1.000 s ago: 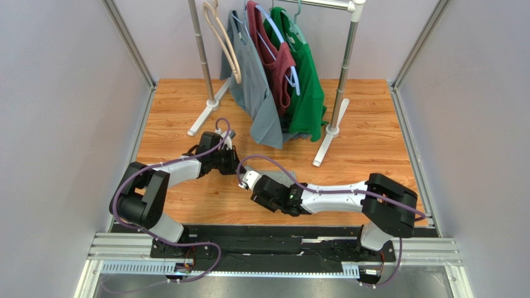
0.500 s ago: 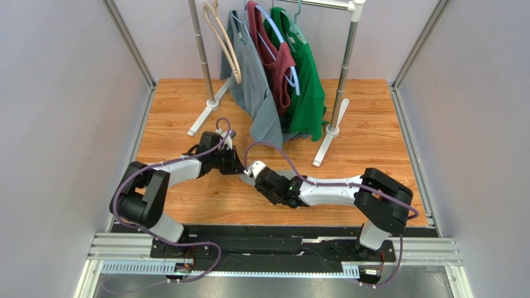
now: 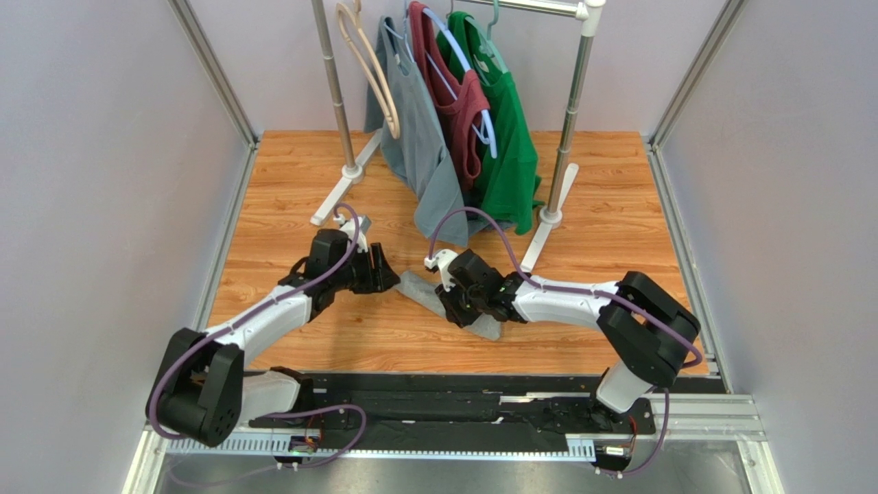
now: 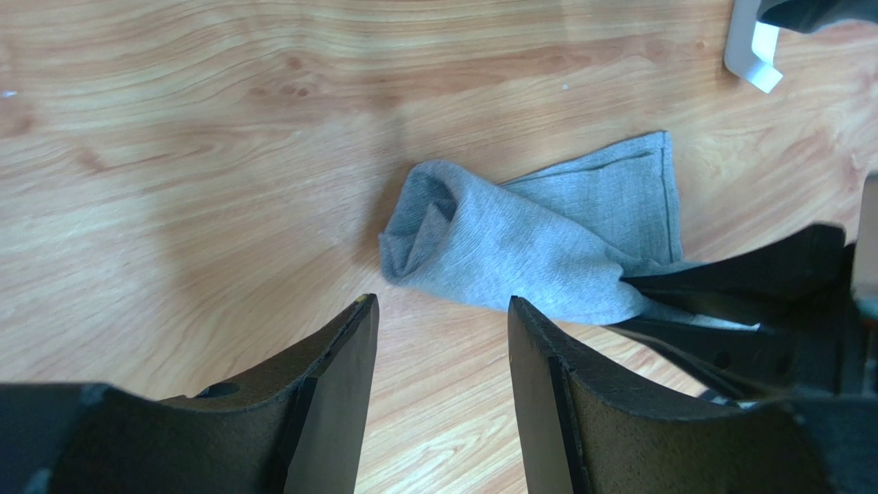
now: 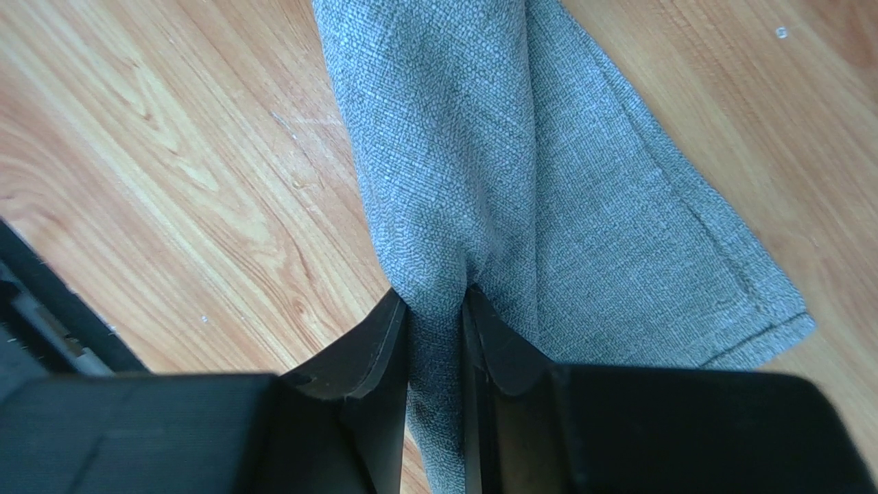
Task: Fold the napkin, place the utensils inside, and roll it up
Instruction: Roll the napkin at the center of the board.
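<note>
The grey napkin lies on the wooden table as a loose roll with a flat hemmed flap beside it. My right gripper is shut on the roll partway along its length, and cloth fills the narrow gap between its fingertips. My left gripper stands open just off the roll's left end with nothing between its fingers. That open end of the napkin shows only folded cloth. The utensils are hidden or out of view.
A clothes rack stands at the back with grey, maroon and green shirts on hangers. Its white feet reach forward onto the table, one close behind the napkin. Grey walls enclose both sides.
My left gripper opened, let go of the napkin and rose a little. My right gripper moved farther back over the roll and closed on it.
</note>
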Robot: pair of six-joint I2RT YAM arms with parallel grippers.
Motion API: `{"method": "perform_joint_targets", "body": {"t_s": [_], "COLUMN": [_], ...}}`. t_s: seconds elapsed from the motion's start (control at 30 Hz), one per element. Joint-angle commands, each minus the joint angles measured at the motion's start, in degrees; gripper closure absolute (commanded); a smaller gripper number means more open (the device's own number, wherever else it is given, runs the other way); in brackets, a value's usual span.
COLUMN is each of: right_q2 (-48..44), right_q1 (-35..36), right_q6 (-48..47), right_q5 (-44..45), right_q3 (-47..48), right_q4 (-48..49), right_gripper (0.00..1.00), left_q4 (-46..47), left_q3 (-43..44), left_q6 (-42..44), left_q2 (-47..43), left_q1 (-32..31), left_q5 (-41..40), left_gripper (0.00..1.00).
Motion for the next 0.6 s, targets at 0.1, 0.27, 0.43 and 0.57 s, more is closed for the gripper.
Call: {"method": "perform_joint_targets", "body": {"t_s": [0.1, 0.27, 0.43, 0.57], "right_q2": [1.16, 2.74, 4.50, 6.17], "right_q1": [-4.89, -7.61, -9.98, -11.65], "right_q6": [0.27, 0.09, 0.61, 0.79], "right_q5": [-21.05, -27.65, -31.88, -34.16], "right_q3": [-3.77, -3.60, -2.99, -2.55], "right_q4": [1.89, 2.68, 3.03, 3.12], "right_gripper": [0.95, 0.96, 0.96, 0.97], "left_q4": [5.38, 9.77, 13.29, 13.38], "left_q3": [-5.68, -8.06, -9.81, -10.52], "left_q6": [-0.56, 0.06, 0.32, 0.32], "left_q2": [-6.91, -8.31, -8.49, -9.10], "left_q1": [0.61, 0.70, 0.61, 0.61], "left_q5": [-3.69, -1.59, 0.61, 1.14], "left_gripper": [0.42, 0.43, 0.44, 0.46]}}
